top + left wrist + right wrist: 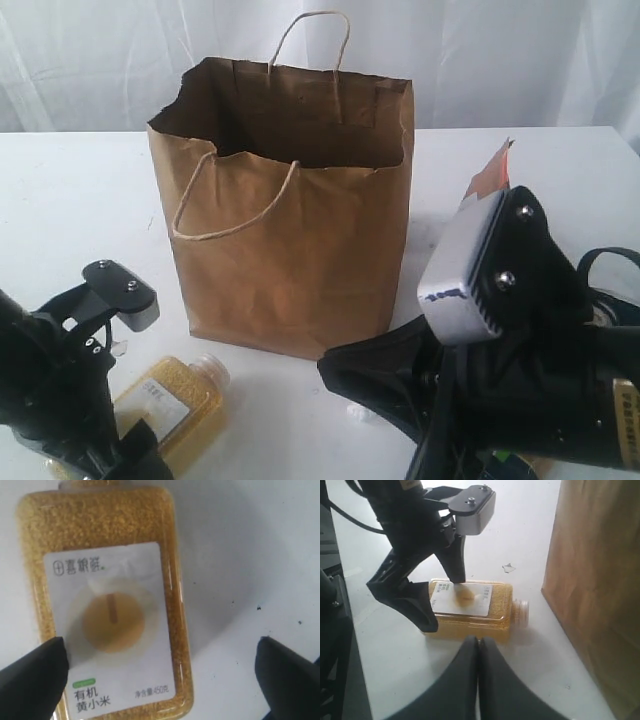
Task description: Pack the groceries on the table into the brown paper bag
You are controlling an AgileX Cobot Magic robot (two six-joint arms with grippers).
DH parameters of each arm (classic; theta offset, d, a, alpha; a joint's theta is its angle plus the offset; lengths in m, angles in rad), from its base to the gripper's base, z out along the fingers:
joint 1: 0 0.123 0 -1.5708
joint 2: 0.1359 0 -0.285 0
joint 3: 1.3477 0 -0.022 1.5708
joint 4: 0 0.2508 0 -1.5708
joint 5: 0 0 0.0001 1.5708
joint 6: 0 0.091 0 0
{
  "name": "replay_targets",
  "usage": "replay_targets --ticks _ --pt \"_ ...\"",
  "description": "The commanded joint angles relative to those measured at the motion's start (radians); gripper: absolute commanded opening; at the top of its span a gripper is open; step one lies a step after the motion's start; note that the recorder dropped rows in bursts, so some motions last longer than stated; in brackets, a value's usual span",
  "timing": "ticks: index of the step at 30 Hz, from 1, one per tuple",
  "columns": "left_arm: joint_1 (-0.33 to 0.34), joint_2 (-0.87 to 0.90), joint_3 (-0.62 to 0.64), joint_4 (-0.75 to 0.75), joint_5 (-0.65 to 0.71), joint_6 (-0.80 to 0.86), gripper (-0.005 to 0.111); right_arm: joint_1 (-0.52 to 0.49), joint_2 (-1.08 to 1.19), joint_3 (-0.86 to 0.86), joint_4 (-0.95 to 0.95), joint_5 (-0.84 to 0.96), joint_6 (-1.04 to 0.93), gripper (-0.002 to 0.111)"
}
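Note:
The brown paper bag (pixel 290 230) stands upright and open-mouthed in the middle of the table (pixel 70 200). In front of it to the left lies the yellow-grain bottle (pixel 175 395) on its side, label up (pixel 107 605), cap (pixel 521 612) toward the bag. My left gripper (pixel 160 645) hangs open just over the bottle, one finger (pixel 456 570) above the label and the other out past its long side. My right gripper (pixel 478 642) is shut and empty, high over the table well to the right of the bottle (pixel 470 610). A brown-orange pouch (pixel 490 175) peeks out behind my right arm.
The bag's wall (pixel 595 580) rises close beside my right gripper (pixel 335 368). A small clear scrap (pixel 508 568) lies on the table between the bottle and the bag. My right arm's bulk (pixel 520 380) hides the table at the front right. White curtain hangs behind.

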Motion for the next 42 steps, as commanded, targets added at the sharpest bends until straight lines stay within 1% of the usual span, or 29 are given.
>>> replay_targets --ticks 1,4,8,12,15,34,42 --pt "-0.001 0.038 -0.023 -0.034 0.001 0.017 0.106 0.004 -0.005 0.005 0.004 -0.009 0.007 0.000" --pt "-0.001 0.052 -0.024 -0.016 -0.025 0.017 0.106 0.004 -0.005 0.005 0.004 -0.014 0.007 0.000" --pt "-0.001 0.059 -0.026 0.052 -0.027 0.000 0.106 0.004 -0.005 0.005 0.004 -0.014 0.007 0.000" --pt "-0.001 0.053 -0.064 0.162 0.040 -0.092 0.105 0.004 -0.005 0.005 0.004 -0.014 0.007 0.000" --pt "-0.001 0.053 -0.100 0.220 0.088 -0.130 0.105 0.004 -0.005 0.005 0.004 -0.014 0.007 0.000" --pt "-0.001 0.072 -0.110 0.221 0.081 -0.129 0.105 0.004 -0.005 0.005 0.004 -0.002 0.007 0.000" --pt "-0.007 0.111 -0.110 0.150 0.071 -0.102 0.105 0.004 -0.005 0.005 0.004 0.000 0.005 0.000"
